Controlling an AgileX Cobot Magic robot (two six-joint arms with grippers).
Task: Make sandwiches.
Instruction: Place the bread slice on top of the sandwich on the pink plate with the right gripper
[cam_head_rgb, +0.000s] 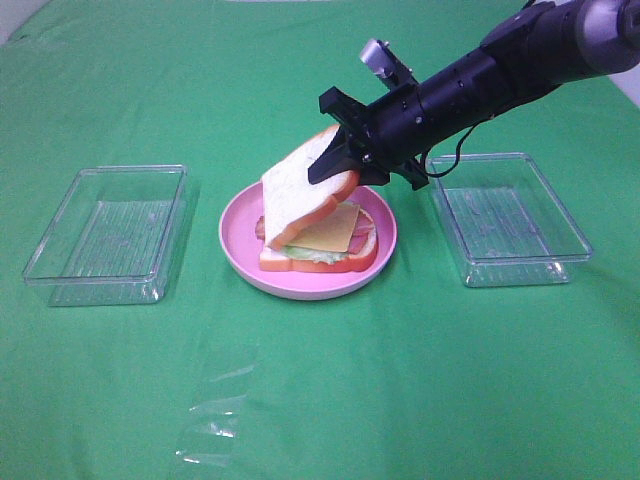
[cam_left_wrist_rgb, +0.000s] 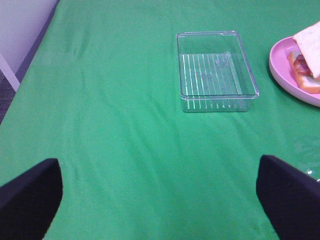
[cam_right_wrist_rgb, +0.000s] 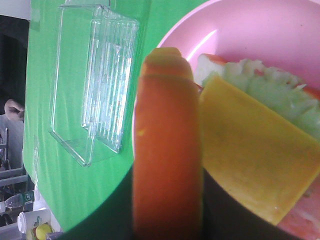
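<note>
Top slice: white bread with an orange-brown crust (cam_head_rgb: 300, 192), held tilted over the plate, its lower edge down on the fillings at the plate's left side, its upper edge raised toward the right gripper.
Stack: bottom slice (cam_head_rgb: 318, 260) lies flat on the plate, with lettuce (cam_head_rgb: 322, 256), bacon (cam_head_rgb: 365, 236) and a cheese square (cam_head_rgb: 331, 230) on it; the cheese is uppermost and largely uncovered.
Plate: round and pink (cam_head_rgb: 385, 250), near the middle of the green tablecloth (cam_head_rgb: 400, 380), between the two trays.
Right gripper: (cam_head_rgb: 343, 155) jaws closed on the crust of the top slice; the right wrist view shows the crust edge-on, pinched between the fingers, with cheese and lettuce just beyond.
Left gripper: (cam_left_wrist_rgb: 160, 197) jaws spread wide, holding nothing, hanging over bare cloth on the left side of the tablecloth, well apart from the plate.
Left tray: clear plastic (cam_head_rgb: 105, 235), empty, toward the left edge of the tablecloth.
Right tray: clear plastic (cam_head_rgb: 508, 218), empty, toward the right edge, just beside the plate.
Done: judged from the layout, all fillings are stacked on the bottom slice.
Left: the top slice is not yet flat and square on the cheese; it needs lowering and release.
Risk: a tilted release could slide the cheese or leave the slice askew.
Not determined: whether a second sandwich is required; no spare parts are in view.
</note>
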